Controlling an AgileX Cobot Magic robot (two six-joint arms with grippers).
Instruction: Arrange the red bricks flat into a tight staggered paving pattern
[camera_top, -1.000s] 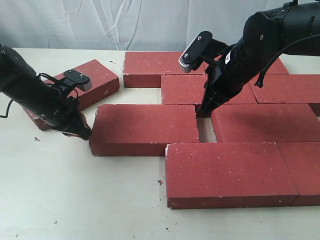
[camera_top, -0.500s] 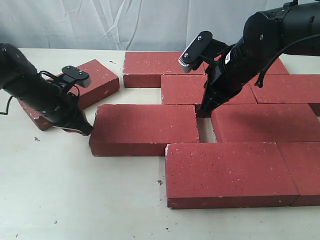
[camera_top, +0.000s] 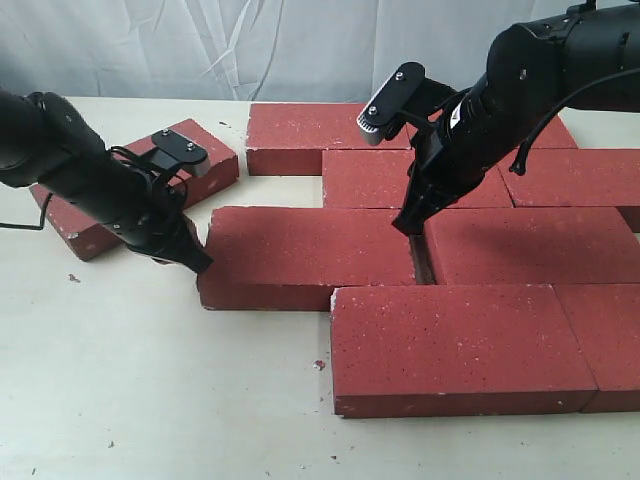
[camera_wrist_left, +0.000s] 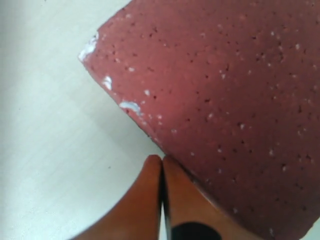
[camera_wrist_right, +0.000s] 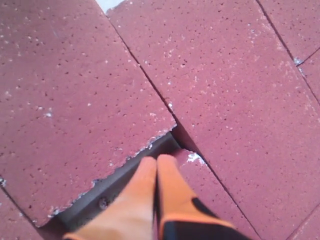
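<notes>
Several red bricks lie flat in staggered rows on the table. My left gripper (camera_top: 196, 263) is shut, its tips pressed against the left end of the middle-row brick (camera_top: 310, 255). In the left wrist view the shut fingertips (camera_wrist_left: 161, 159) touch that brick's edge (camera_wrist_left: 225, 100). My right gripper (camera_top: 408, 226) is shut, its tip above the narrow gap between that brick and its right neighbour (camera_top: 530, 245). The right wrist view shows the shut fingertips (camera_wrist_right: 156, 161) at the dark slit between two bricks (camera_wrist_right: 65, 115) (camera_wrist_right: 235, 100). A loose brick (camera_top: 205, 150) lies angled at far left, partly behind my left arm.
A front-row brick (camera_top: 455, 345) lies nearest the camera, with back rows (camera_top: 320, 135) (camera_top: 370, 180) behind. Bare cream table (camera_top: 130, 400) spreads to the left and front, with a few small crumbs (camera_top: 318, 365). A white curtain hangs behind.
My left gripper has moved right, pushing the middle-row brick with it. The gap to the right neighbour has narrowed to a slit. The right arm stayed put.
</notes>
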